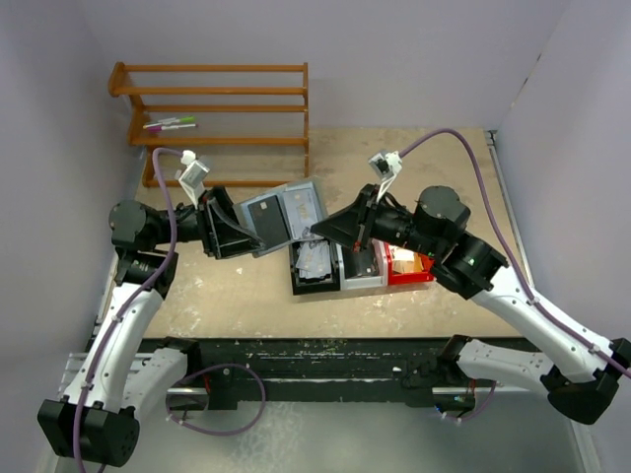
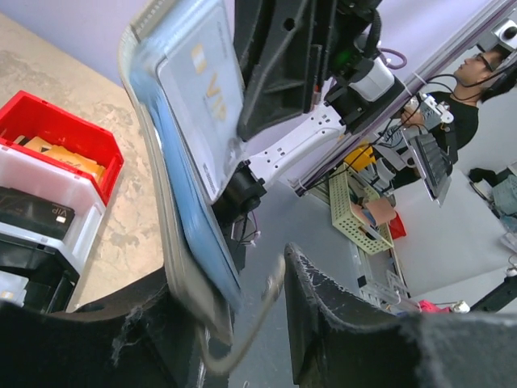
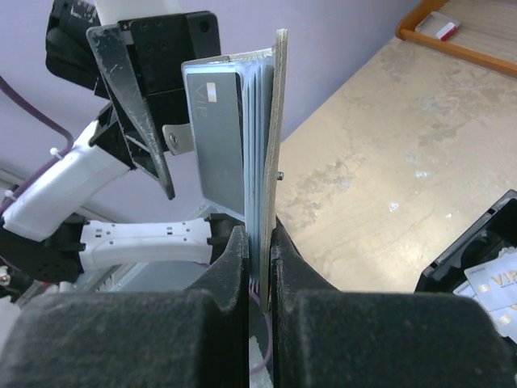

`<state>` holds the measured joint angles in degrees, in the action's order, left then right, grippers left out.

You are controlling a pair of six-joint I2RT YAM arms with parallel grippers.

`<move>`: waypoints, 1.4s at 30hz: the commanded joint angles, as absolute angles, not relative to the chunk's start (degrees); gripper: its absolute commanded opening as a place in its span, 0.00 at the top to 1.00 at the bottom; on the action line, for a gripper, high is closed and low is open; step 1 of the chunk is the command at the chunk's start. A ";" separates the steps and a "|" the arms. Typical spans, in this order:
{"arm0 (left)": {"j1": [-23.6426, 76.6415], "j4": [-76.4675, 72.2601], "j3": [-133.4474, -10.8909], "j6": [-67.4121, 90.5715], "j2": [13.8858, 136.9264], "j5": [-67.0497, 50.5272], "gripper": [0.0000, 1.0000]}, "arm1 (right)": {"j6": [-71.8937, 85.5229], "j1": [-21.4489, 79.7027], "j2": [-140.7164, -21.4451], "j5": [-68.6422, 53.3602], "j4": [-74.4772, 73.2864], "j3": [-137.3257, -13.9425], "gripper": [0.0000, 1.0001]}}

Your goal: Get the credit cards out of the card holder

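Observation:
The blue-grey card holder (image 1: 283,214) hangs open in the air between my two grippers, above the bins. My right gripper (image 3: 260,242) is shut on its lower edge; it also shows in the top view (image 1: 317,234). My left gripper (image 2: 242,283) is open: the holder's edge (image 2: 190,242) leans on one finger, with a gap to the other finger (image 2: 339,323). A pale silvery card (image 2: 202,89) sits in the holder's pocket and also shows in the right wrist view (image 3: 218,137). A dark card (image 1: 264,219) shows in the left panel.
Black (image 1: 314,268), white (image 1: 360,268) and red (image 1: 409,264) bins stand side by side under the holder. The red bin holds a tan-gold card (image 2: 60,155), the white bin a black card (image 2: 36,212), the black bin silvery cards (image 3: 493,283). A wooden rack (image 1: 217,108) stands behind.

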<state>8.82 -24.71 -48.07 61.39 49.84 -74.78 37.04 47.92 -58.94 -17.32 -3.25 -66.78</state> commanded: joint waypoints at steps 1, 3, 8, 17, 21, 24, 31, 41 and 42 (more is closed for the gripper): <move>9.02 -29.10 -47.84 63.52 48.81 -75.82 0.53 | 41.82 45.29 -55.77 -22.30 7.44 -64.61 1.00; 9.02 -29.04 -47.73 63.53 49.05 -75.28 0.56 | 42.35 45.18 -55.61 -23.05 8.37 -63.99 1.00; 9.05 -28.91 -48.30 63.32 49.75 -73.31 0.66 | 43.43 45.18 -55.56 -25.63 10.61 -62.68 1.00; 9.04 -27.70 -48.25 62.63 49.84 -72.70 0.83 | 44.80 44.94 -54.73 -26.57 13.29 -60.06 1.00; 9.00 -27.63 -48.39 62.65 49.57 -73.06 0.95 | 46.14 43.75 -54.47 -27.01 14.12 -58.16 1.00; 9.02 -27.66 -48.54 62.75 49.65 -73.47 0.97 | 47.07 41.80 -55.09 -29.68 14.81 -57.26 0.88; 9.05 -28.38 -48.99 63.68 49.57 -74.53 0.98 | 49.44 28.46 -58.11 -40.77 14.49 -56.86 0.44; 8.99 -3.54 -54.37 44.97 50.07 -71.51 0.97 | 38.09 23.38 -58.29 -31.02 -3.33 -71.66 0.34; 9.01 0.21 -55.26 42.00 50.57 -70.30 0.97 | 38.43 23.52 -57.29 -30.27 -2.51 -72.17 0.33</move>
<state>9.04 -14.85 -49.65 55.44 50.11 -74.24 42.39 23.27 -62.43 -35.29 -1.91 -66.26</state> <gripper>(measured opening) 0.180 0.663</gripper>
